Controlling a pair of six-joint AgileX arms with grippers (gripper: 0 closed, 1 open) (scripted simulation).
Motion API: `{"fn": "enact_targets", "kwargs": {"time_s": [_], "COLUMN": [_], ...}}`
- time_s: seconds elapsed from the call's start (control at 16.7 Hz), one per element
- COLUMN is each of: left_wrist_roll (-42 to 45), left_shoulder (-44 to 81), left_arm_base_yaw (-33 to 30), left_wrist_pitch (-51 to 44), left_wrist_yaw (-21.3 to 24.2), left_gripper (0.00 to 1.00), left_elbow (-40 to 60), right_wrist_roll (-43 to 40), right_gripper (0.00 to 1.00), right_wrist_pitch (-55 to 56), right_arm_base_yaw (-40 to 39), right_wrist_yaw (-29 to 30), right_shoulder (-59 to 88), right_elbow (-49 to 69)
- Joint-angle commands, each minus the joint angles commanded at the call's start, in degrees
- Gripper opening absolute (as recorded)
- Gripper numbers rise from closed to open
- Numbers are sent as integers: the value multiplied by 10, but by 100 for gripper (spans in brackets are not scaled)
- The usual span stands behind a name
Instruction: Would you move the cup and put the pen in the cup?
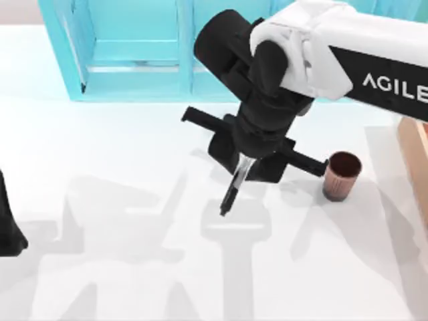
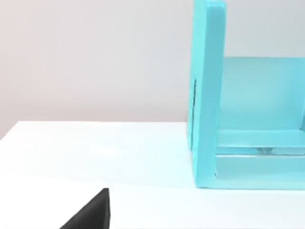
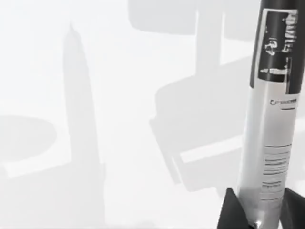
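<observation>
1. A white table (image 1: pixel 100 167) is seen from above, with a turquoise shelf unit (image 1: pixel 134 53) at its far edge, cut off by the frame.
2. The right gripper (image 1: pixel 249 164) is held above mid-table, its jaws pinched on the pen (image 1: pixel 235 184), whose upper end is hidden.
3. The left gripper (image 1: pixel 8 224) is parked at the left edge, mostly cropped; its jaws cannot be judged.
4. The cup (image 1: pixel 342 175) stands upright on the table, right of the pen.
</observation>
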State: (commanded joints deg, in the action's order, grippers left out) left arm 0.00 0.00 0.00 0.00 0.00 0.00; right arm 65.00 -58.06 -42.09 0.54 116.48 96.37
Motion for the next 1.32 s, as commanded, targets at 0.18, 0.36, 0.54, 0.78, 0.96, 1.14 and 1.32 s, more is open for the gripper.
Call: {"fn": "enact_targets", "kwargs": {"time_s": [0.18,0.36,0.54,0.78,0.96,1.14,1.32], "left_wrist_roll": [0,0,0,0,0,0,0], "left_shoulder": [0,0,0,0,0,0,0], "left_arm_base_yaw": [0,0,0,0,0,0,0], "left_wrist_pitch": [0,0,0,0,0,0,0], "left_wrist_yaw": [0,0,0,0,0,0,0], "left_gripper": [100,100,100,100,100,100,100], "left_elbow": [0,0,0,0,0,0,0], "right_wrist_roll": [-59,-141,-238,-376,-475,-558,-618], "right_gripper": [0,0,0,0,0,0,0], "right_wrist_pitch": [89,229,407,658,827,961,1057], "right_arm_base_yaw": [-12,-28,-46,-73,-90,-106,-118], "right_wrist_yaw": [70,166,275,420,516,595,653], "right_shoulder": [-20,-46,-77,-125,-168,-215,-261], "right_elbow": [-62,-149,-254,-401,-503,-583,-637]}}
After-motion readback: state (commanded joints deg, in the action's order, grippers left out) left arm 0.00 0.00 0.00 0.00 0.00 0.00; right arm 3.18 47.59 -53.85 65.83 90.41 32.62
